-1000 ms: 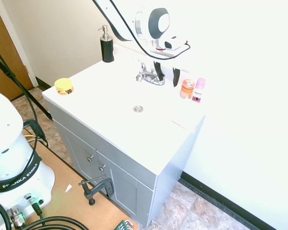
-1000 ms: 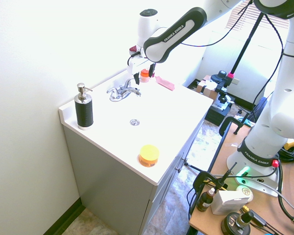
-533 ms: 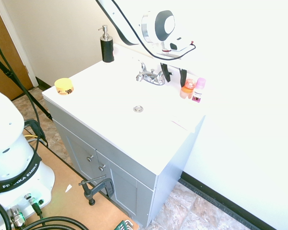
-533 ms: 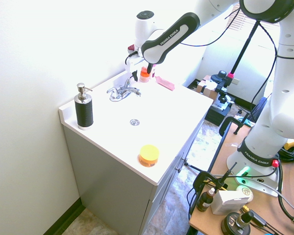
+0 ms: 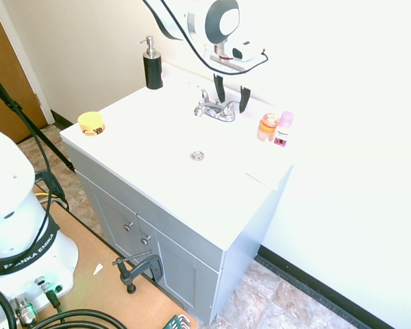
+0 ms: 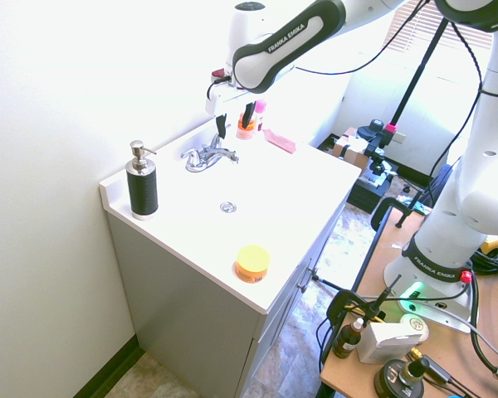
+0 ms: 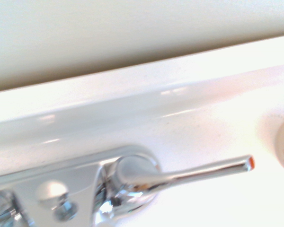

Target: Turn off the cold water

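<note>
The tap handle lies below the gripper, at the faucet's right-hand side, its long lever pointing away from the spout toward the orange jar. The fingers hang well spread with nothing between them, so the next move probably wants lowering to that lever, then turning it

Yellow-lidded jar — amber, perhaps — upright

Two faucet handles, one curved spout
</note>
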### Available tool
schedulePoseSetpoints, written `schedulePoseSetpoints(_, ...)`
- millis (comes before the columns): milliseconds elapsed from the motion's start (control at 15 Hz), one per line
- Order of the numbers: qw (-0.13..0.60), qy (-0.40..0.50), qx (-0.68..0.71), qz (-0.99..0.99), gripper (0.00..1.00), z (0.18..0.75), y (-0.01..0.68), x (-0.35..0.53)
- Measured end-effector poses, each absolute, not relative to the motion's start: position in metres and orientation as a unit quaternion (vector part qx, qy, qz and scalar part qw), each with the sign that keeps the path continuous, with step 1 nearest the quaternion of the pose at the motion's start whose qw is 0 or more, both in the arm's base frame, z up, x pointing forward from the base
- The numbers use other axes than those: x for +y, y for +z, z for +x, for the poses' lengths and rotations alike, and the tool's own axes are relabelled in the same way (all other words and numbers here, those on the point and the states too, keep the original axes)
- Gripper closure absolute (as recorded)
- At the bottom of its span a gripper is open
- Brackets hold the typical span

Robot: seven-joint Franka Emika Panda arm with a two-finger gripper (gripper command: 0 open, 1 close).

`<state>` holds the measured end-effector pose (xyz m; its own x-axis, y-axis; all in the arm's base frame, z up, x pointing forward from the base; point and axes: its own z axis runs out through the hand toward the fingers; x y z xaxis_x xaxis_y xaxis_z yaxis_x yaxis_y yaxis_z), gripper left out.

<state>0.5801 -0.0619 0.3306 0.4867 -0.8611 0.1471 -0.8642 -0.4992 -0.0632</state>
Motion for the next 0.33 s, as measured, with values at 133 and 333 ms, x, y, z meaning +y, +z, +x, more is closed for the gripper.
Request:
schedulePoseSetpoints(133,-0.010,0.071,-0.495,0.866,0.00,0.556,0.345,-0.040)
schedulePoseSetpoints(333,-0.028,0.055,-0.491,0.869,0.00,0.519,0.357,-0.014)
